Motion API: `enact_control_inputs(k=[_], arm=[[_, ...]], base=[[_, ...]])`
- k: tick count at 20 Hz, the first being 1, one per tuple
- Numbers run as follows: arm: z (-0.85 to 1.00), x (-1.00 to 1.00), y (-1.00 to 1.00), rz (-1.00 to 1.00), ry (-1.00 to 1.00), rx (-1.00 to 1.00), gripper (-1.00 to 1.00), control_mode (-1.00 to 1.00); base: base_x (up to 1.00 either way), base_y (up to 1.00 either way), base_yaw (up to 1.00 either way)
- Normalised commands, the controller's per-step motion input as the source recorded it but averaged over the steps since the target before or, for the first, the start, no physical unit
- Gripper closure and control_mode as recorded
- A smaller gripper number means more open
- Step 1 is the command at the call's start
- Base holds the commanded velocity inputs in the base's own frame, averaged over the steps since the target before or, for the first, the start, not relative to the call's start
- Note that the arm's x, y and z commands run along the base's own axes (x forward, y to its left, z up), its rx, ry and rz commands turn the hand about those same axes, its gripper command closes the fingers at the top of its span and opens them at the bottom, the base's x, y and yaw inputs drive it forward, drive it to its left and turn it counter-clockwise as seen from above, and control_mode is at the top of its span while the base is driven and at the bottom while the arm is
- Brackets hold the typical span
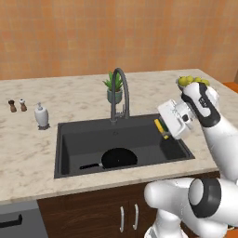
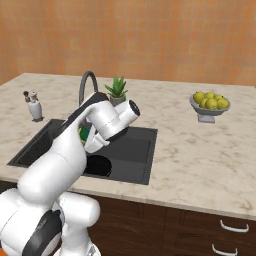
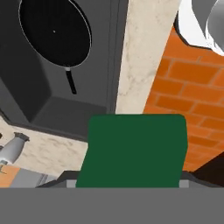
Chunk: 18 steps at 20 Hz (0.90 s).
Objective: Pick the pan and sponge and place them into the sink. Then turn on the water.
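While one pan (image 1: 119,158) lies in the sink (image 1: 69,139), the fingers (image 1: 163,130) pinch one sponge (image 1: 161,128) (green-topped) — above the basin.

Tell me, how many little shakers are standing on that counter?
2. The shakers stand side by side at the counter's far left, one dark and one lighter-topped, left of the white soap dispenser. None looks hidden.

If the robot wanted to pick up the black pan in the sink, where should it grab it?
Probably the long thin handle, reached from straight above. The pan lies flat on the sink floor, too wide for the fingers, while the handle sticks out sideways, free of the walls. The gripper holds the sponge now.
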Motion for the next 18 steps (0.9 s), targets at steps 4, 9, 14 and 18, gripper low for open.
enact_control_inputs(k=[4, 9, 14, 18], arm=[[-0.58, 0.68, -0.02, 0.0, 0.05, -0.01, 1.0, -1.0], [-0.66, 0.75, 0.0, 0.0, 0.13, -0.02, 1.0, -1.0], [-0.54, 0.3, 0.02, 0.03, 0.1, 0.0, 1.0, -1.0], [-0.49, 0.12, 0.26, 0.01, 0.08, 0.0, 1.0, -1.0]], base=[[0.0, 0.0, 0.0], [0.0, 0.0, 0.0], [0.0, 0.0, 0.0], [0.0, 0.0, 0.0]])
